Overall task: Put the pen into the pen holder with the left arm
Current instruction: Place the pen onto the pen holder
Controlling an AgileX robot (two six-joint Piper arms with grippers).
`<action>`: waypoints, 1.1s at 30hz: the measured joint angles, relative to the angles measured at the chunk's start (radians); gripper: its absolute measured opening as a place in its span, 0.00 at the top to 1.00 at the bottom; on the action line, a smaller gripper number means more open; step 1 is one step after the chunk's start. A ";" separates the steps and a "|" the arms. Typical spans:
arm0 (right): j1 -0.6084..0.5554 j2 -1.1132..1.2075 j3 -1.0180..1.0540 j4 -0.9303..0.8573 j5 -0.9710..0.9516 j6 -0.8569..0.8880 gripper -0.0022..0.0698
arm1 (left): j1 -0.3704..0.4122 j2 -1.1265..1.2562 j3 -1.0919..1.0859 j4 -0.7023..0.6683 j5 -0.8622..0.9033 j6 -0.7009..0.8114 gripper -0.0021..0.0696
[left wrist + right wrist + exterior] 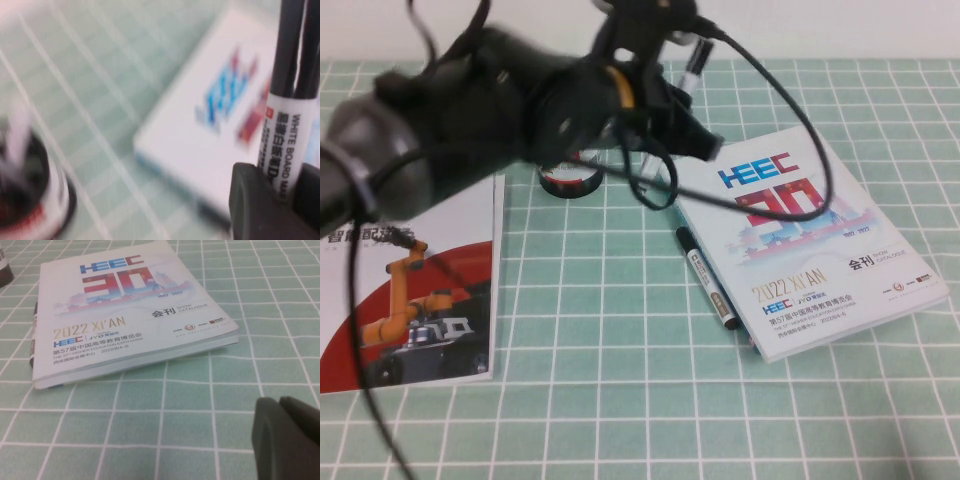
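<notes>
My left gripper [672, 100] is shut on the pen [692, 68], a white marker with black print and a black cap, and holds it roughly upright in the air. In the left wrist view the pen [286, 131] sits between the two dark fingers [252, 192]. The pen holder [570, 182], a black cup with a white and red sticker, stands on the mat below and to the left of the gripper, partly hidden by the left arm [470, 110]. It shows blurred in the left wrist view [27, 200]. My right gripper [290, 437] is shut and empty, low over the mat.
A white HEEC catalogue [810, 240] lies right of centre. A second marker with a greyish label [708, 278] lies along its left edge. A red and white brochure [420, 300] lies at the left. Loose black cables [790, 110] hang over the catalogue.
</notes>
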 joint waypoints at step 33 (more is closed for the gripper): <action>0.000 0.000 0.000 0.000 0.000 0.000 1.00 | 0.246 0.257 0.244 -0.181 -1.087 0.116 0.82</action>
